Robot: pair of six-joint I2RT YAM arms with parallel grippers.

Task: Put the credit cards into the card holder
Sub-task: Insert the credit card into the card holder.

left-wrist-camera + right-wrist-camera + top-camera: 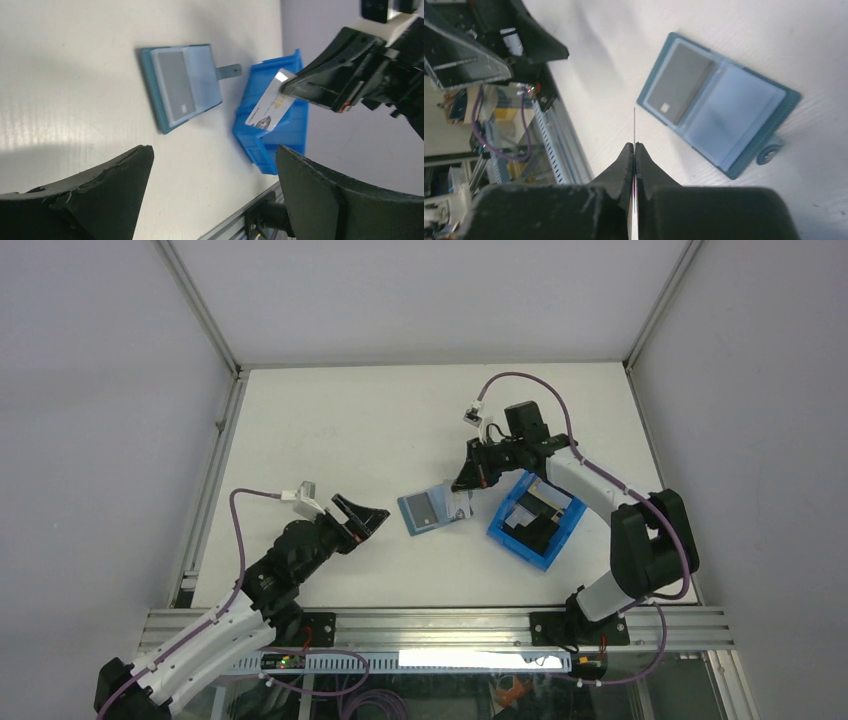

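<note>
The teal card holder lies open on the table, with a grey card in one pocket and its snap tab sticking out. It also shows in the left wrist view and the right wrist view. My right gripper is shut on a pale credit card and holds it tilted above the holder's right edge. In the right wrist view the card is edge-on between the shut jaws. My left gripper is open and empty, left of the holder, also seen in its wrist view.
A bright-blue plastic bin stands right of the holder with dark cards inside; it also shows in the left wrist view. The aluminium rail runs along the table's near edge. Grey walls enclose the table.
</note>
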